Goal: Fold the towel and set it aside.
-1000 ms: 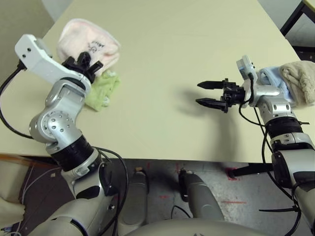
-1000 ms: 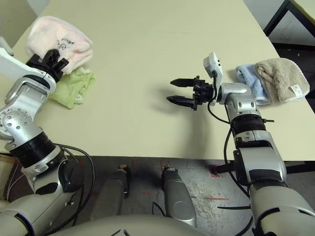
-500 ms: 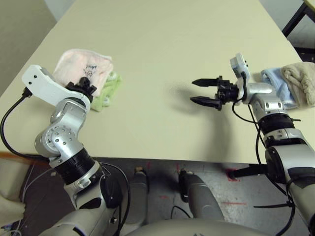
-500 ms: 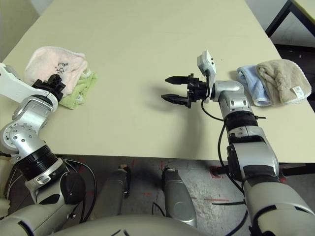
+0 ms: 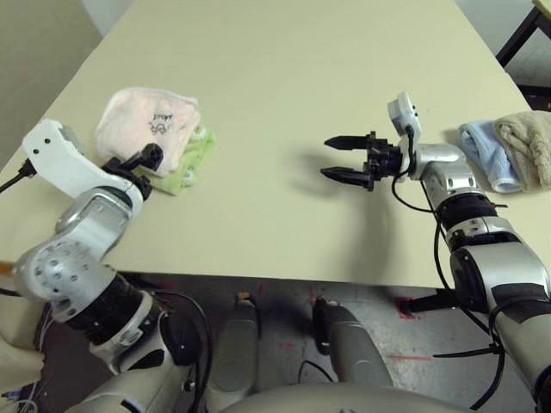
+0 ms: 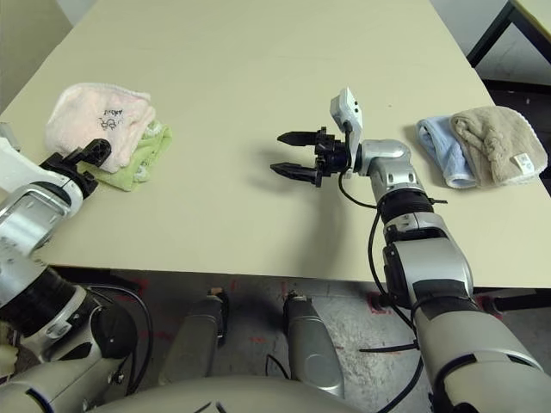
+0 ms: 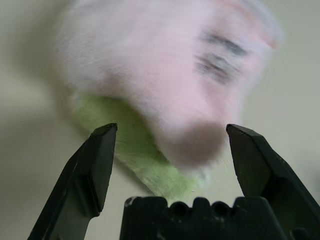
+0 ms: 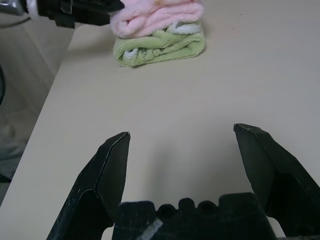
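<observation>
Towel folded and parked at the far left, both grippers empty.

The towel (image 5: 148,131) lies bunched in a fold at the table's (image 5: 284,77) far-left side, resting partly on a green cloth (image 5: 188,163), its long axis running roughly left to right. The left gripper (image 5: 136,163) is much the nearer: it sits just on the near side of the towel, apart from it, jaws spread and released, pointing away toward the stack. The right gripper (image 5: 347,160) hovers mid-table, well apart, pointing left with its jaws wide and holding nothing. A blue cloth (image 5: 487,153) and a beige cloth (image 5: 527,144) lie far right. The task looks about finished.
</observation>
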### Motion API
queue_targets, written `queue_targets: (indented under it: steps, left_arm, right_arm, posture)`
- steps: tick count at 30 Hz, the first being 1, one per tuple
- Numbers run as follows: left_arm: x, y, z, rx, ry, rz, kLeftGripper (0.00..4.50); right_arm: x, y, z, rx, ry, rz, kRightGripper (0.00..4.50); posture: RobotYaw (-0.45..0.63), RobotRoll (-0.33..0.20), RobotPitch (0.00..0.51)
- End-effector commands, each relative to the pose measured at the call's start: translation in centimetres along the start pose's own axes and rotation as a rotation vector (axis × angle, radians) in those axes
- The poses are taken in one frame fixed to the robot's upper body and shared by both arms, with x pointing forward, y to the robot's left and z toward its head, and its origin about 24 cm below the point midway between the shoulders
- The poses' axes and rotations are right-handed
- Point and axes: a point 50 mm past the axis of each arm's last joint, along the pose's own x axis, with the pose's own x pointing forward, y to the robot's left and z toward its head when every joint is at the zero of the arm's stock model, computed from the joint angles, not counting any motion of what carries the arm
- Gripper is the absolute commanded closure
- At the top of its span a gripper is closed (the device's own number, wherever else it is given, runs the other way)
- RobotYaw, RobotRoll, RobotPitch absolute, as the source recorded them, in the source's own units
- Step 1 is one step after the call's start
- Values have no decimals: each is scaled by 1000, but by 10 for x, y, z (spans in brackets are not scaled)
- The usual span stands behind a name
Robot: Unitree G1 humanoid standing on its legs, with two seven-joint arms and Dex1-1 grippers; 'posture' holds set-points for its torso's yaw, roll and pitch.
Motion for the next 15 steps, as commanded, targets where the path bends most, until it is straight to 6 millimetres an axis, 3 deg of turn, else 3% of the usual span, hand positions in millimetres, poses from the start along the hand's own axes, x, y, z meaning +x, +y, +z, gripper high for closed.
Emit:
queue_targets:
  steps: [1, 4, 8, 11, 15]
  left_arm:
    - [-16, 0, -3, 144, 115, -184, 48]
    - [-31, 6, 4, 245, 193, -251, 48]
    - [-44, -6, 20, 347, 191, -421, 48]
    - [-37, -24, 43, 361, -21, -543, 48]
    - [-11, -38, 60, 346, -235, -562, 48]
  right_arm:
    - [-7, -6, 0, 10, -10, -73, 0]
    - [-18, -13, 2, 19, -12, -180, 0]
    - [-46, -30, 8, 37, -19, -449, 0]
    - [-68, -39, 16, 18, -66, -641, 0]
    - [-102, -48, 27, -55, -122, -953, 0]
  posture:
    - [312, 0, 156]
    - [311, 0, 156]
    - [293, 0, 155]
    - [274, 0, 154]
    - [245, 0, 152]
